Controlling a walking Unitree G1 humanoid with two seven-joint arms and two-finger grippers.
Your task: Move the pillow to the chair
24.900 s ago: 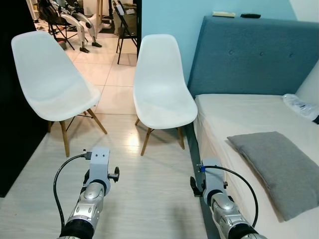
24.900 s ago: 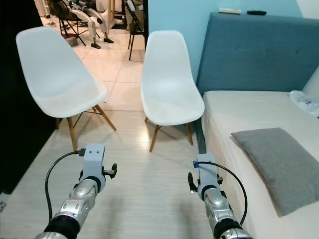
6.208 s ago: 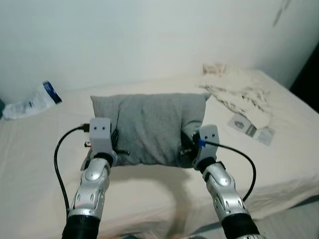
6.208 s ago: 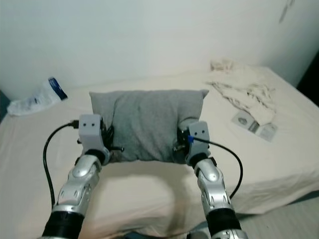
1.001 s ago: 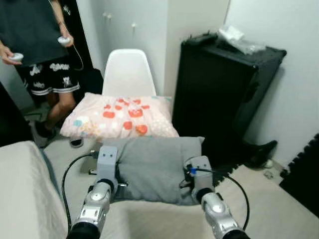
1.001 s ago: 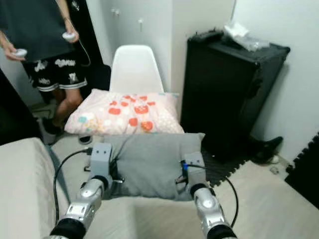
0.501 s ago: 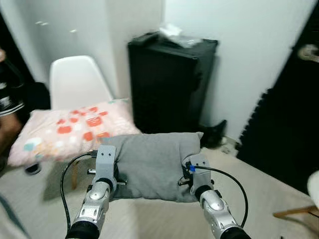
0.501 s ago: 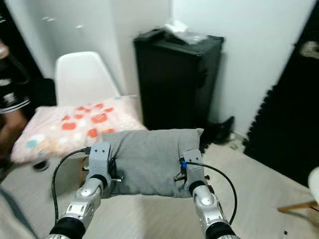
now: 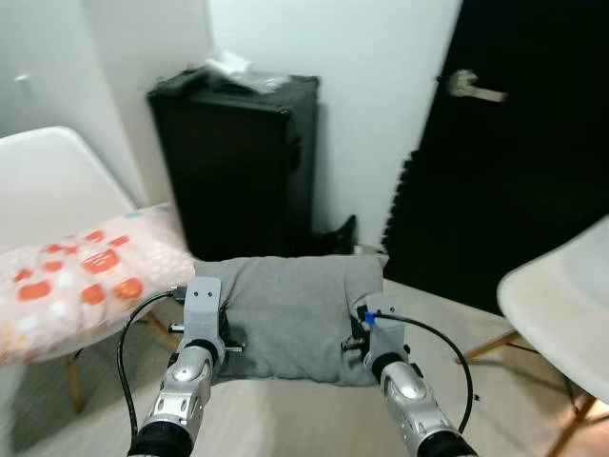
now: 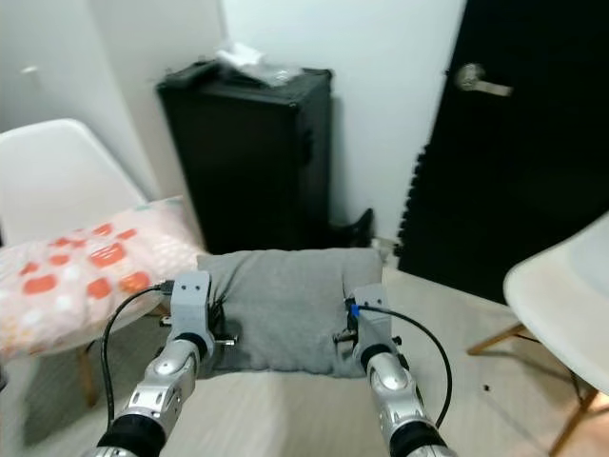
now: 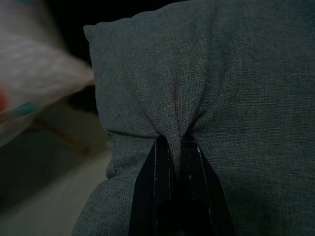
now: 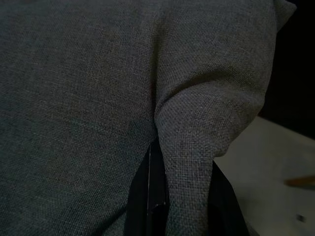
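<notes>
I hold a grey pillow (image 9: 290,309) off the floor in front of me, one gripper at the middle of each side. My left gripper (image 11: 175,140) is shut on a pinched fold of its cloth, and my right gripper (image 12: 165,162) is shut on the fold at the other side. A white chair (image 9: 563,305) stands at the right edge, its seat bare. Another white chair (image 9: 48,181) at the left carries a pink pillow with red spots (image 9: 81,276).
A black cabinet (image 9: 238,167) with a plastic bag on top stands against the white wall ahead. A black door (image 9: 514,143) with a metal handle is at the right. Pale wood floor lies between the two chairs.
The camera has swung to the right: the chair with the pink pillow and the black cabinet slid left, the black door and the bare white chair came further into sight. Both grippers keep the grey pillow.
</notes>
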